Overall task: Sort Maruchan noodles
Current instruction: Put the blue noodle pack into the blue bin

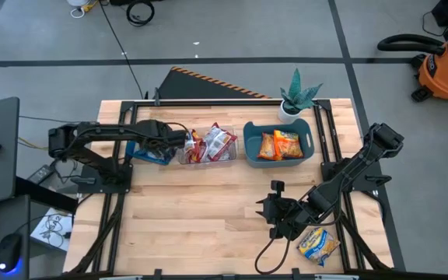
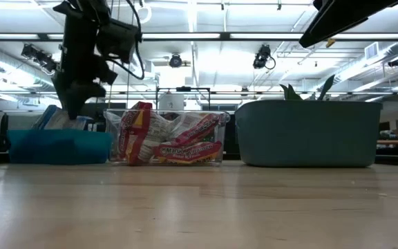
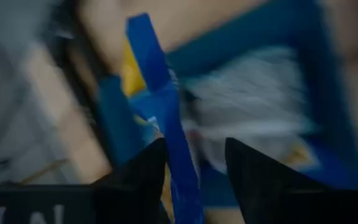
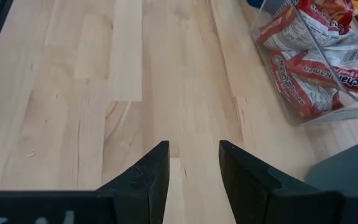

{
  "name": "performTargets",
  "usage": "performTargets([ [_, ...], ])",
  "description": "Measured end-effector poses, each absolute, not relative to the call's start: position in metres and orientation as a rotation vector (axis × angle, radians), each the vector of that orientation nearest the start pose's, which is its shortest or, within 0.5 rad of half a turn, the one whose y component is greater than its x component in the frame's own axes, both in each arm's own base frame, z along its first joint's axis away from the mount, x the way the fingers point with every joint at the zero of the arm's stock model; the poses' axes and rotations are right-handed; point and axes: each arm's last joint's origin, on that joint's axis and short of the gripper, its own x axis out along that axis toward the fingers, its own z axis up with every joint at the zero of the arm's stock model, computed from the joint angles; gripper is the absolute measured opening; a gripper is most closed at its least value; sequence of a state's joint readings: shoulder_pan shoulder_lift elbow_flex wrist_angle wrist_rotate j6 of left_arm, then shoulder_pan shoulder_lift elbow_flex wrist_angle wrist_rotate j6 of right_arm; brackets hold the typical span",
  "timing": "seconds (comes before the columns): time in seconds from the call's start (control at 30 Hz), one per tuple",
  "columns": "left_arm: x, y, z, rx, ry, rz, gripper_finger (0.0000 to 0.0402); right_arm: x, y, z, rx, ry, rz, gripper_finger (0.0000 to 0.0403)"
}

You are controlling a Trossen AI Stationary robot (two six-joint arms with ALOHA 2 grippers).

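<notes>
My left gripper [image 1: 179,141] [image 2: 74,104] [image 3: 194,146] hangs open, fingers down, over the small blue bin [image 1: 148,152] [image 2: 57,146] at the far left. That bin holds blue-and-yellow noodle packets [image 2: 49,117]. In the blurred left wrist view, the blue edge of one packet [image 3: 157,93] stands upright between the fingers. Red-and-silver packets [image 1: 212,143] [image 4: 316,62] fill the clear tub [image 2: 164,142]. Orange packets [image 1: 280,144] lie in the larger blue bin [image 1: 249,148]. One blue-and-yellow packet [image 1: 318,244] lies flat on the table beside my right arm. My right gripper [image 1: 271,211] [image 4: 194,146] is open over bare wood. My left gripper has the blue edge [image 3: 180,180] of a packet between its open fingers, close beside one finger [image 3: 148,168]. Because of the blur I cannot tell whether that finger touches it. The fingers come from above, pointing down into the small blue bin.
A potted plant [image 1: 296,97] stands at the far edge behind the larger bin [image 2: 309,135]. The three containers sit in a row along the far half of the table. Bare wood [image 1: 201,218] spreads across the near half, left of my right gripper.
</notes>
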State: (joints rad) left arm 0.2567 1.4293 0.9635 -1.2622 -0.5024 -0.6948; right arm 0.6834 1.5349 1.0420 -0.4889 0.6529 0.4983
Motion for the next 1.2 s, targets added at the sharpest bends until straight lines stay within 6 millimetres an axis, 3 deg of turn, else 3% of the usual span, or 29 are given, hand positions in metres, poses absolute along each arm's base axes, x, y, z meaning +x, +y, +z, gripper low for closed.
performTargets([
  [0.1,0.207,0.064,0.219,-0.419,1.431,0.979,0.019,0.248,0.179,0.229,-0.137,0.744,-0.16,0.0145],
  [0.2,0.204,0.061,0.228,-0.454,1.422,0.917,0.0192,0.247,0.179,0.229,-0.14,0.746,-0.161,0.0145],
  [0.37,0.189,0.062,0.242,-0.386,1.356,1.099,0.018,0.247,0.179,0.229,-0.142,0.747,-0.16,0.0145],
  [0.57,0.183,0.063,0.246,-0.248,1.317,1.24,0.0162,0.247,0.179,0.229,-0.142,0.747,-0.16,0.0145],
  [0.67,0.184,0.066,0.237,-0.262,1.314,1.255,0.0156,0.247,0.179,0.229,-0.142,0.746,-0.16,0.0145],
  [0.83,0.18,0.07,0.203,-0.314,1.413,1.261,0.0155,0.248,0.179,0.229,-0.14,0.744,-0.159,0.0145],
  [0.97,0.187,0.069,0.184,-0.398,1.415,1.149,0.0155,0.247,0.179,0.229,-0.142,0.745,-0.158,0.0145],
  [1.1,0.19,0.068,0.181,-0.441,1.429,1.056,0.0155,0.247,0.179,0.229,-0.144,0.744,-0.156,0.0145],
  [1.2,0.188,0.066,0.198,-0.432,1.476,1.041,0.0155,0.247,0.18,0.229,-0.146,0.742,-0.154,0.0145],
])
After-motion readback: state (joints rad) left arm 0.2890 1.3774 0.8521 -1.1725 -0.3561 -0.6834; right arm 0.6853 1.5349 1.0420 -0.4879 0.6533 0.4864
